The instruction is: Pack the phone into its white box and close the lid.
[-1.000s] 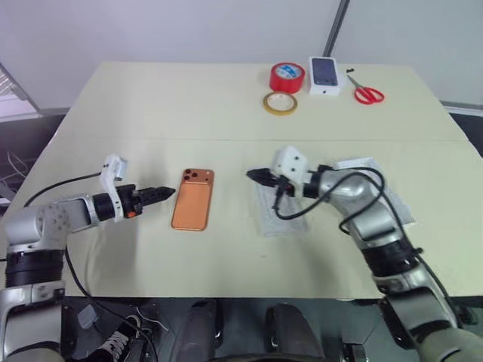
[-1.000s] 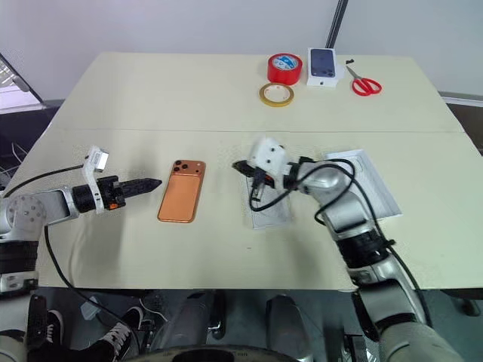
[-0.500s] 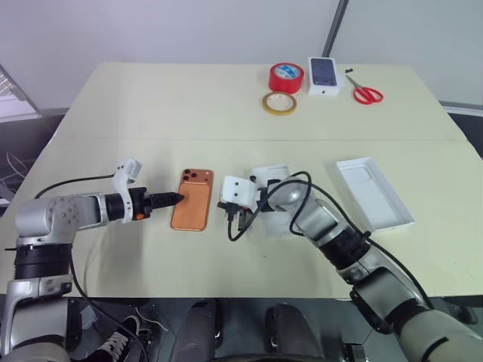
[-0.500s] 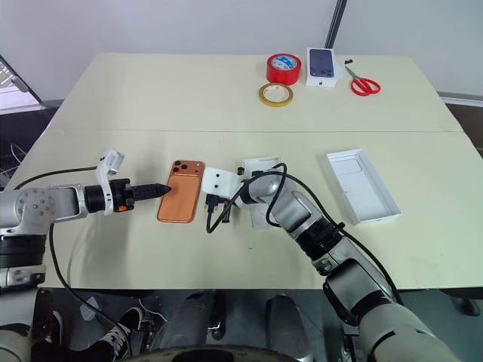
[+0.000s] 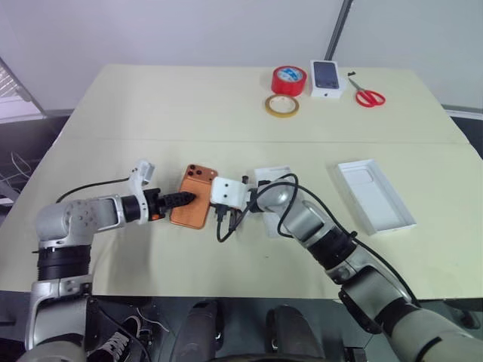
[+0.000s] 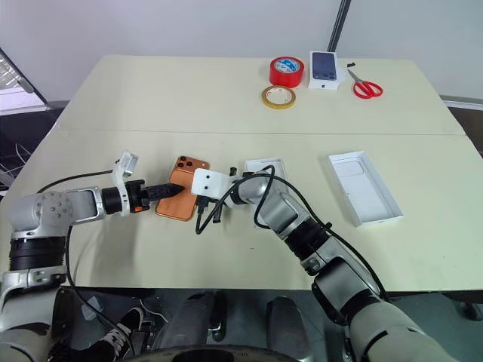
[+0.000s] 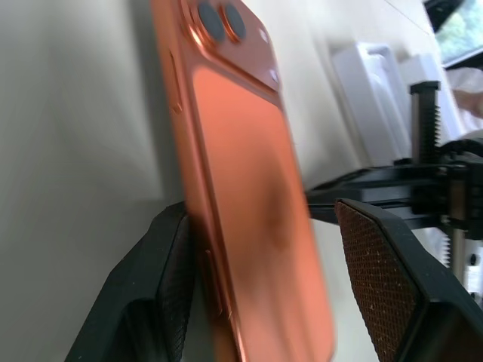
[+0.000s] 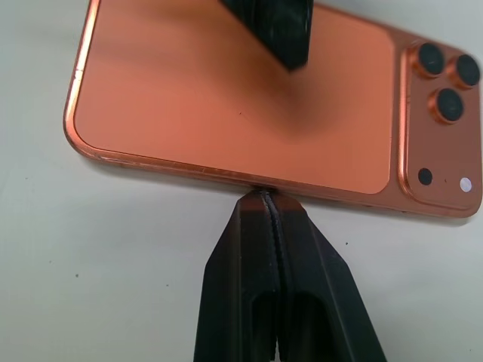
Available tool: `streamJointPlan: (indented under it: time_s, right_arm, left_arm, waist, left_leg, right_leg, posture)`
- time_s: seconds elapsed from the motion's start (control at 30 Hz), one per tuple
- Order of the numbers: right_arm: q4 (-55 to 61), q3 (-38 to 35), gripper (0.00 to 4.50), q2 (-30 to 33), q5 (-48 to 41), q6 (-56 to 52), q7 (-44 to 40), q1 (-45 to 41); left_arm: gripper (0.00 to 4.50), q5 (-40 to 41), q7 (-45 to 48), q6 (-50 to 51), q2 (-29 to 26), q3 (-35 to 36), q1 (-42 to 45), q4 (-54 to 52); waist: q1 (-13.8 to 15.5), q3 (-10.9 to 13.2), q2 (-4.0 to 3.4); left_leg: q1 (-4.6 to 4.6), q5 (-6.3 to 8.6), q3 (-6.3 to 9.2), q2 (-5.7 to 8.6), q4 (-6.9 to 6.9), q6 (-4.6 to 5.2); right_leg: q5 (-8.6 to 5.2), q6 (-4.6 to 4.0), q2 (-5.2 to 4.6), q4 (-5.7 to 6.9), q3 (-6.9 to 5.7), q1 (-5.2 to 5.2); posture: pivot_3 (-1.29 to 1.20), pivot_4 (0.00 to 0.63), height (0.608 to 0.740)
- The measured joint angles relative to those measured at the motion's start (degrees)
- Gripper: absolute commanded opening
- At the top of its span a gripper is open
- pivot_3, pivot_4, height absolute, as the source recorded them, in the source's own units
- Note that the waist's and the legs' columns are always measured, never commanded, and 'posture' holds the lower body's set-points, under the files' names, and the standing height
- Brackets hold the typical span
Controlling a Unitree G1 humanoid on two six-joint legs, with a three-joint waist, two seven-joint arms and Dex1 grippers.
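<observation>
In the left eye view, the phone [image 5: 192, 197] is seen lying face down on the table [image 5: 151, 105], left of the frame's centre, with its camera cluster at the upper end. Compared with a second ago, both arms have been brought in on it: the left gripper [image 5: 183, 199], which stood clear of the phone's left edge, is now laid over that edge, and the right gripper [image 5: 213, 202], which was over the white box [image 5: 269, 197] at mid-frame, has been swung left to the phone's right edge. The box is still partly covered by the right arm; the lid [image 5: 375, 195] lies well apart at the right.

In the right eye view, the same pincer arrangement is seen; the phone itself appears to have been turned slightly clockwise.

In the left wrist view, the left gripper's fingers [image 7: 162, 302] are spread partly open, one at the phone's long edge and the other over its back; nothing is clamped yet.

In the right wrist view, the right gripper's fingers [image 8: 260, 249] are pressed fully together, their tips set against the phone's long edge, gripping nothing.

A braced pickup is judged to be under preparation: the closed right tips as a stop, the left closing next
</observation>
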State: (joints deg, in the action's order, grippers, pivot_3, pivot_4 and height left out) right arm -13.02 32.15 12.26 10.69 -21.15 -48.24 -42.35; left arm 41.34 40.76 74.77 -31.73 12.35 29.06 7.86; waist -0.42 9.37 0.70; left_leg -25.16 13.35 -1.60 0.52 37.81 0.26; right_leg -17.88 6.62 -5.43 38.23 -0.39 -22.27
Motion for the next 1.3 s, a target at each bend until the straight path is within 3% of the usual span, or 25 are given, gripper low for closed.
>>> streamJointPlan:
  time_s: [0.17,0.33,0.73,0.83,0.9,1.03,1.3]
  right_arm:
    - [-0.06,0.02,0.05,0.27,0.36,0.49,-0.11,0.05]
    - [0.0,0.02,0.0,0.43,0.39,1.08,-0.27,0.23]
    - [0.04,-3.06,0.0,1.32,-1.08,2.83,0.03,1.66]
    - [3.21,-9.58,0.87,1.01,-9.6,0.13,-3.5,2.9]
    - [7.52,-14.27,1.86,1.51,-16.82,-2.11,-7.66,2.97]
    - [12.02,-15.55,3.89,6.7,-18.24,-0.03,-10.56,4.13]
    - [22.14,-20.0,3.89,23.76,-20.36,6.83,-17.72,18.17]
  left_arm:
    - [2.97,0.19,0.93,0.05,0.2,-0.17,0.66,1.47]
    - [0.62,0.6,2.07,-0.59,-0.34,0.31,0.07,4.82]
    - [0.62,3.65,3.08,-2.39,1.58,4.46,-2.67,6.43]
    - [0.56,5.72,2.71,-2.33,2.6,6.85,-4.82,4.66]
    - [0.56,7.89,1.76,1.0,3.09,9.3,-4.64,5.11]
    - [0.56,9.3,-0.76,1.35,5.17,11.39,-4.63,3.65]
    - [0.56,10.72,-4.95,0.53,8.24,12.67,-4.54,-0.35]
  waist:
    - [-0.19,0.0,0.0]
    - [-0.39,0.0,0.01]
    - [-0.56,-0.01,0.04]
    - [-0.46,0.02,0.07]
    - [-0.46,0.06,0.11]
    - [-0.12,0.06,0.12]
    - [-0.47,0.11,0.19]
  left_leg:
    - [-0.04,-0.03,-0.01,0.0,-0.12,-0.04]
    - [-0.05,-0.03,-0.04,0.0,-0.17,-0.04]
    - [-0.02,-0.11,-0.07,-0.01,-0.47,-0.16]
    - [-0.06,-0.12,-0.05,-0.03,-0.49,-0.18]
    - [-0.1,-0.04,-0.04,-0.03,-0.49,-0.04]
    - [-0.1,0.0,-0.03,-0.01,-0.5,0.02]
    - [-0.14,-0.01,-0.03,-0.06,-0.6,0.02]
  right_leg:
    - [0.0,0.0,0.05,0.0,0.0,0.04]
    - [0.0,0.0,0.06,-0.01,0.0,-0.01]
    - [0.0,0.0,-0.05,-0.05,0.03,-0.09]
    - [0.0,0.0,-0.07,-0.06,0.04,-0.14]
    - [0.0,0.0,-0.06,-0.06,0.04,-0.16]
    - [0.0,0.0,-0.11,-0.1,0.04,-0.15]
    - [0.0,0.0,-0.07,-0.16,0.06,-0.2]
  posture:
    - [0.0,0.15,0.728]
    - [0.0,0.15,0.728]
    - [0.0,0.15,0.728]
    - [0.0,0.15,0.728]
    - [0.0,0.15,0.728]
    - [0.0,0.15,0.728]
    - [0.0,0.15,0.728]
